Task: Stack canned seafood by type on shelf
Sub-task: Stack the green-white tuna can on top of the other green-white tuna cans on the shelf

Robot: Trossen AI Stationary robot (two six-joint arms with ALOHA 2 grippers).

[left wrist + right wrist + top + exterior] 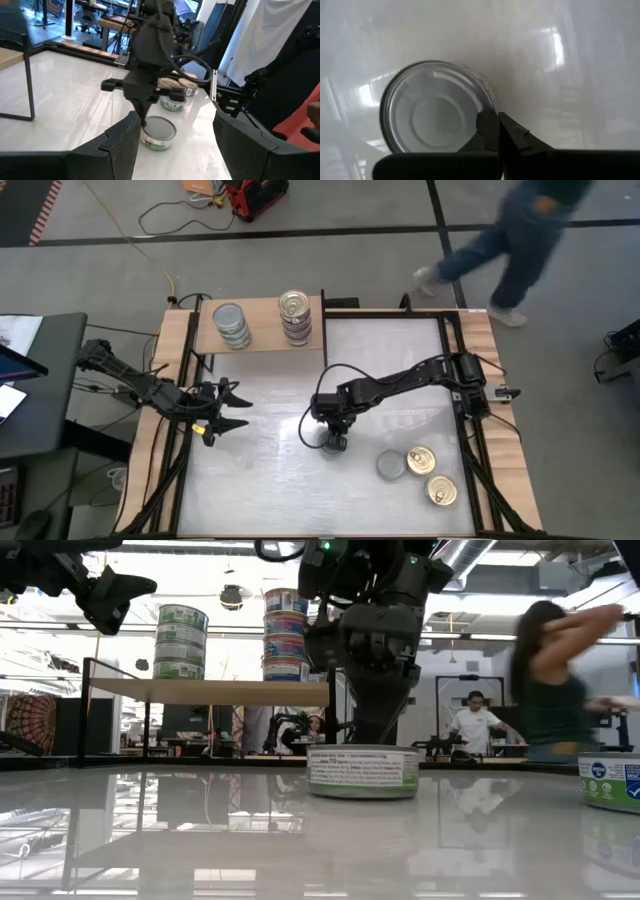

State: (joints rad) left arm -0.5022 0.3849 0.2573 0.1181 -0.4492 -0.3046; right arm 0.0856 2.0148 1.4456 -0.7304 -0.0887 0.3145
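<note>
A silver-lidded tin sits flat on the white table near its middle, and my right gripper points down onto it, shut. The same tin shows under the gripper in the low view. The wooden shelf lies at the table's far left, its dark upright panel on its right end. It carries a stack of silver-lidded tins and a stack of gold-lidded tins. My left gripper hovers open above the table's left side, touching nothing. My right gripper comes from above, pointing down, onto the tin's rim at one side. One fingertip lies over the lid just inside the rim, and the other stands outside the wall, with only a thin slit between them. The tin rests flat on the table.
Three loose tins lie near the table's right near corner: one silver-lidded and two gold-lidded. A person walks past beyond the far right corner. Bare white tabletop stretches between the arms.
</note>
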